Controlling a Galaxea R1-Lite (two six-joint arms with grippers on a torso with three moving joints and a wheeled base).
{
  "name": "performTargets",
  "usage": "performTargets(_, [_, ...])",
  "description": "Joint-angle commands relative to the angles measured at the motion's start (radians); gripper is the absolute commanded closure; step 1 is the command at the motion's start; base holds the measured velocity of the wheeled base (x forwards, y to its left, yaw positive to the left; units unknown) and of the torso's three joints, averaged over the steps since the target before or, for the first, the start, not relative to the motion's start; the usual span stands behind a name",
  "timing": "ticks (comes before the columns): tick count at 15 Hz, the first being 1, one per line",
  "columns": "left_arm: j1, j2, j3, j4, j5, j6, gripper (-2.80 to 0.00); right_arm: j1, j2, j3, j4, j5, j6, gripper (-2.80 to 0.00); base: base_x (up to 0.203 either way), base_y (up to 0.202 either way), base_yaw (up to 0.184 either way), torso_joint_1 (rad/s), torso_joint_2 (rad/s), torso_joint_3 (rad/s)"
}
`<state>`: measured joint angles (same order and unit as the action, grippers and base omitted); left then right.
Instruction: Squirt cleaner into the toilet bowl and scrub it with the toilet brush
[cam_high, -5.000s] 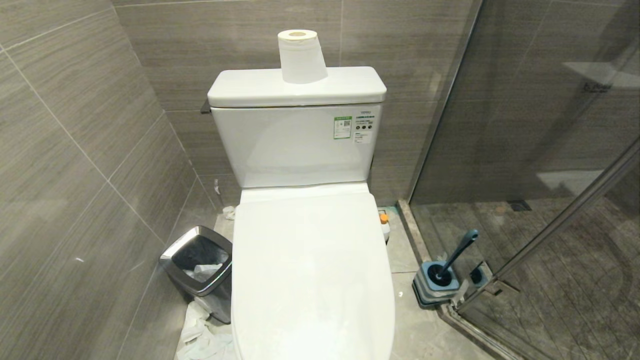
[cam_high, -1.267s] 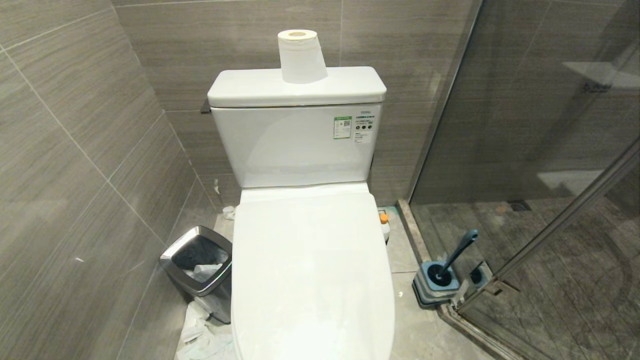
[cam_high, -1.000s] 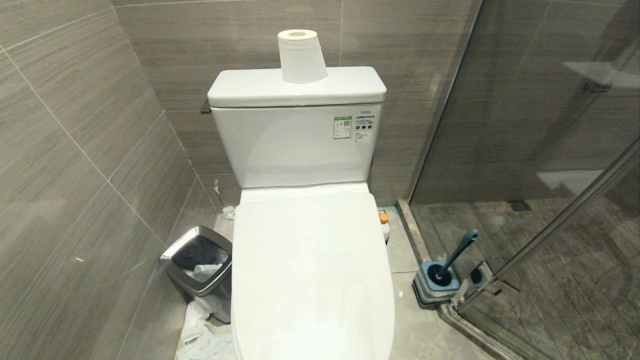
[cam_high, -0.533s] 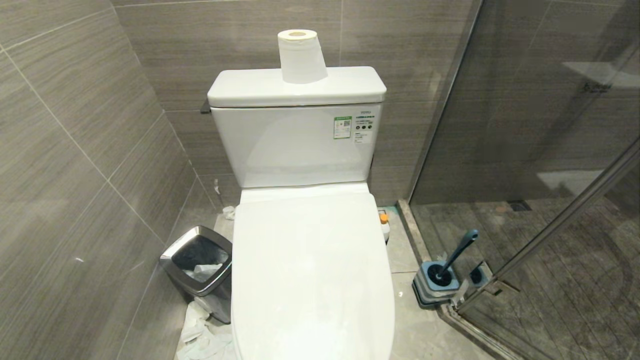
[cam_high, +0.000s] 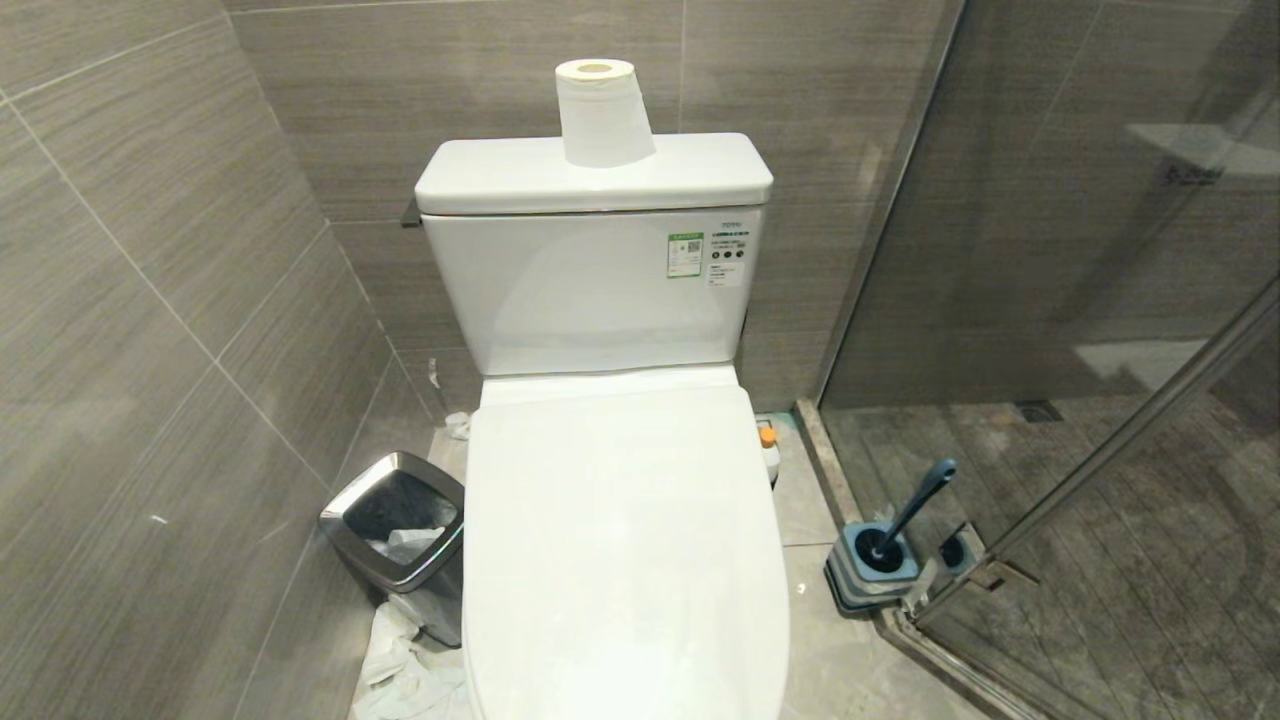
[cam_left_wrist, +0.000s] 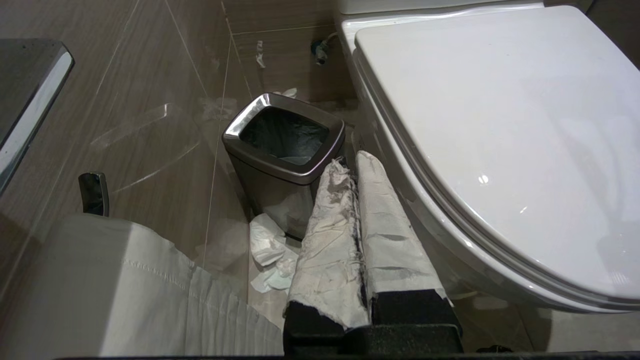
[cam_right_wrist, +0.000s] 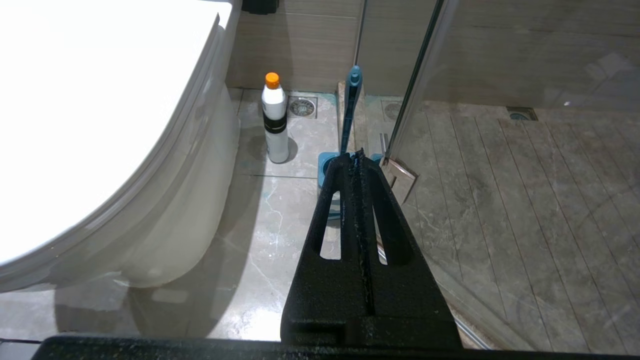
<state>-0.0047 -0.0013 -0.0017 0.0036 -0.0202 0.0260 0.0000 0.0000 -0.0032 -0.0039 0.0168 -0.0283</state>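
Toilet bowl (cam_high: 625, 540): lid down, long axis running from the cistern toward the camera. Cleaner (cam_right_wrist: 275, 120): upright on the floor just beside the bowl's right flank, orange cap up; toilet brush (cam_high: 915, 510): head seated in its square holder (cam_high: 872, 570) near the glass shower door, handle leaning up and away from the bowl. Left tool (cam_left_wrist: 350, 165): clenched, empty, pointing toward the waste bin (cam_left_wrist: 285, 150); right tool (cam_right_wrist: 356, 162): clenched, empty, pointing at the holder.

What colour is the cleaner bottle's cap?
Orange, on the cleaner; clearest in the right wrist view.
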Motion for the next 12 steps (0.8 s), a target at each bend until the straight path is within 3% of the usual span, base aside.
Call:
performTargets(1, [0.000,0.001,0.000,-0.001,0.000,0.000,0.00,0.000,0.002,0.000,-0.001,0.001,-0.001,0.00,0.000,0.000,0.000,0.000,0.00,0.000])
performTargets(12, [0.000,0.001,0.000,-0.001,0.000,0.000,0.00,0.000,0.002,0.000,-0.001,0.002,-0.001,0.00,0.000,0.000,0.000,0.000,0.00,0.000])
